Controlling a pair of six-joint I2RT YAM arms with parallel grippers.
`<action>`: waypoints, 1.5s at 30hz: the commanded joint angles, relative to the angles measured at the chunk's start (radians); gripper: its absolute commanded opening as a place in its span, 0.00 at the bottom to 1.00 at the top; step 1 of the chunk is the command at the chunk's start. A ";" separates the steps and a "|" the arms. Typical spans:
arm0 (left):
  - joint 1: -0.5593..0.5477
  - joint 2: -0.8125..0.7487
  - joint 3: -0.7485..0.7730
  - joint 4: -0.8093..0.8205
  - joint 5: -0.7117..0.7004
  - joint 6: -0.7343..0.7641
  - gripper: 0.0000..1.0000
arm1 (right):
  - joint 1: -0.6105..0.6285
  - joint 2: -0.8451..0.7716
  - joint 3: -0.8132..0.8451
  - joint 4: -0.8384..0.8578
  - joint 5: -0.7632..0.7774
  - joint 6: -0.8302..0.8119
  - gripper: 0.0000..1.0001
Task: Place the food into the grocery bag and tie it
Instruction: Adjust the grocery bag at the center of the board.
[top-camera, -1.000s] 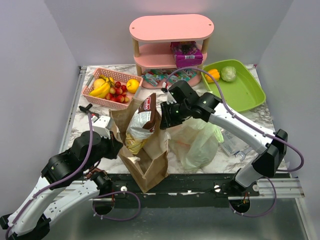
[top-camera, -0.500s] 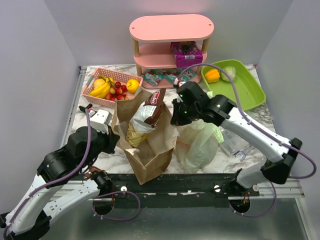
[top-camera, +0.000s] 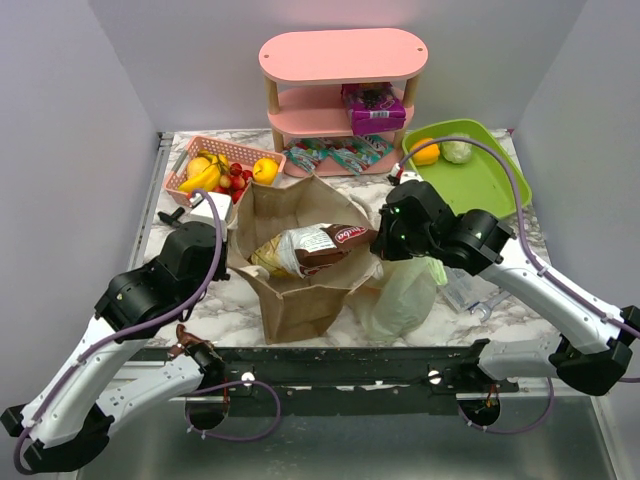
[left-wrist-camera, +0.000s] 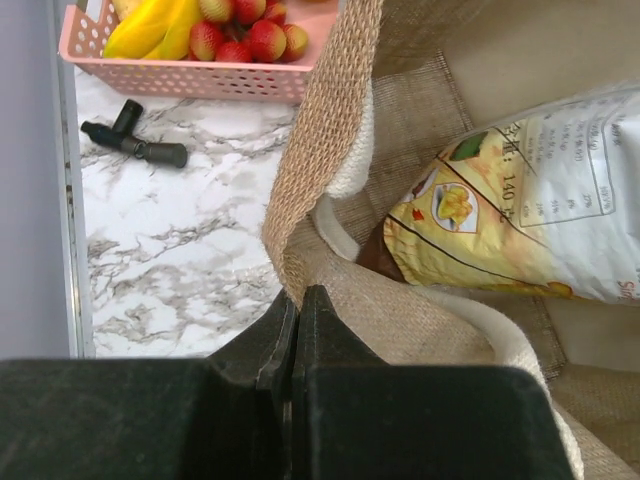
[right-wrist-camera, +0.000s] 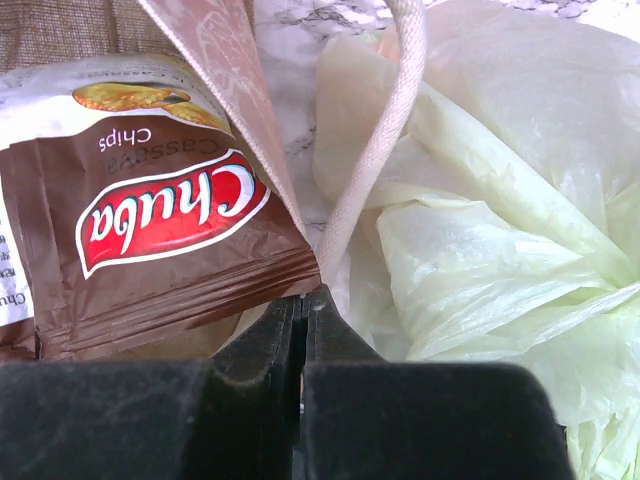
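Brown woven cloth makes up the open bag (top-camera: 300, 310) at the middle of the marble surface (top-camera: 225, 300), and both arms grip it at the mouth. The left pincer (top-camera: 230, 230) is at the bag's left rim; in the left wrist view its fingers are pressed together on the coarse edge (left-wrist-camera: 320, 130) at the lower middle of the frame. The right pincer (top-camera: 380, 240) is at the right rim, and in the right wrist view its fingers are likewise pinched on the rim where a white handle strap (right-wrist-camera: 385, 150) runs down to them.

A brown-and-white chips pack (top-camera: 315, 247) lies on its side across the bag's mouth, its red logo facing up. The pale-green grocery bag (top-camera: 400, 295) lies crumpled on the surface just right of the brown bag, partly under the right arm and touching the bag's side.

A pink basket (top-camera: 180, 180) of fruit (top-camera: 215, 175) sits at the upper left, with a small black tool (top-camera: 172, 213) near it. A pink shelf (top-camera: 340, 52) at the top middle carries a purple box (top-camera: 375, 105). A green tray (top-camera: 505, 190) at the upper right holds an orange pepper (top-camera: 425, 150) and a pale cabbage (top-camera: 457, 150).
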 joint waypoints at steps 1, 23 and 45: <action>0.032 -0.011 -0.023 -0.013 -0.060 0.030 0.00 | -0.001 -0.004 0.003 -0.012 0.003 -0.022 0.07; 0.047 -0.075 -0.220 0.070 0.104 -0.032 0.00 | 0.000 0.196 0.271 0.066 -0.259 -0.051 1.00; 0.048 -0.194 -0.314 0.151 0.151 -0.030 0.00 | 0.000 0.437 0.315 0.096 -0.214 0.095 0.97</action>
